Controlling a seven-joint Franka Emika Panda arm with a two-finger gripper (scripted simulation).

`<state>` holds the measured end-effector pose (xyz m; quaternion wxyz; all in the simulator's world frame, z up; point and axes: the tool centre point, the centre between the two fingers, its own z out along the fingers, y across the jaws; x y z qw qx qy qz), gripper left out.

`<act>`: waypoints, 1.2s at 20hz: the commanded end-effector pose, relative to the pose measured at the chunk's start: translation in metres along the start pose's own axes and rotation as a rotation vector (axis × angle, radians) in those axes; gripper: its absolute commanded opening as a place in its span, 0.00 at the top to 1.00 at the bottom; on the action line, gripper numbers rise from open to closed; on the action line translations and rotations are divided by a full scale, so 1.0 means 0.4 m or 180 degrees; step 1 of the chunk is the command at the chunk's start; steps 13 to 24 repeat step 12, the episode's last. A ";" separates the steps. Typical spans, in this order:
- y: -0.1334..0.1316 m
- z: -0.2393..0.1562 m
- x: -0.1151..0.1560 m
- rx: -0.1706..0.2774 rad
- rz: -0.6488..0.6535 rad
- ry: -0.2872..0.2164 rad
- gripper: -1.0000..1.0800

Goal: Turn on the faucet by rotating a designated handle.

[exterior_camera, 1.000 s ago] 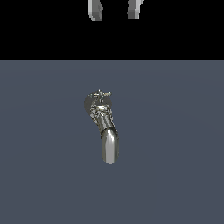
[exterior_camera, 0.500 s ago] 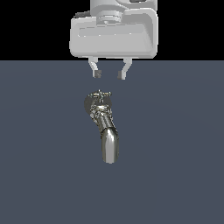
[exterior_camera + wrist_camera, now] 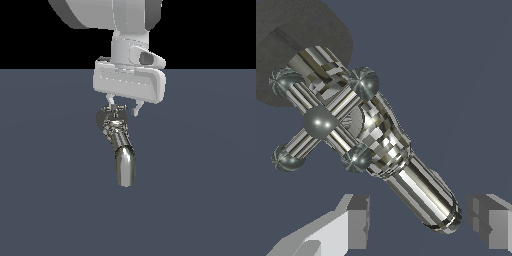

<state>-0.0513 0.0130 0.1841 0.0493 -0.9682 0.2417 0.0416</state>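
Observation:
A chrome faucet [image 3: 118, 140] stands on the grey floor, its spout [image 3: 125, 167] pointing toward the camera in the exterior view. Its cross-shaped handle [image 3: 323, 120] with ball-tipped arms sits on top of the body, clear in the wrist view, with the spout [image 3: 421, 187] beyond it. My gripper [image 3: 121, 109] is open and empty just above the handle; its left finger comes down at the handle and the right finger hangs beside the body. In the wrist view the two fingertips [image 3: 358, 220] flank the spout end.
The flat grey floor [image 3: 200, 175] spreads all round the faucet. A dark round base [image 3: 286, 35] shows behind the faucet body in the wrist view. The arm's white hand [image 3: 129, 82] fills the space above the faucet.
My gripper has come down from the top of the view toward the faucet, from well above it to just over the handle. The jaws stay open. The faucet has not moved.

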 end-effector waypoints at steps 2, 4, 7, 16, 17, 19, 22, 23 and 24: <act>0.071 0.028 0.106 -0.0072 0.0308 0.0198 0.21; 0.209 -0.017 0.236 -0.0080 0.0600 0.0453 0.73; 0.209 -0.026 0.279 -0.0189 0.0075 0.0596 0.86; 0.121 -0.019 0.307 -0.0067 0.0083 0.0720 0.10; 0.121 -0.019 0.307 -0.0067 0.0083 0.0720 0.10; 0.121 -0.019 0.307 -0.0067 0.0083 0.0720 0.10; 0.121 -0.019 0.307 -0.0067 0.0083 0.0720 0.10; 0.121 -0.019 0.307 -0.0067 0.0083 0.0720 0.10; 0.121 -0.019 0.307 -0.0067 0.0083 0.0720 0.10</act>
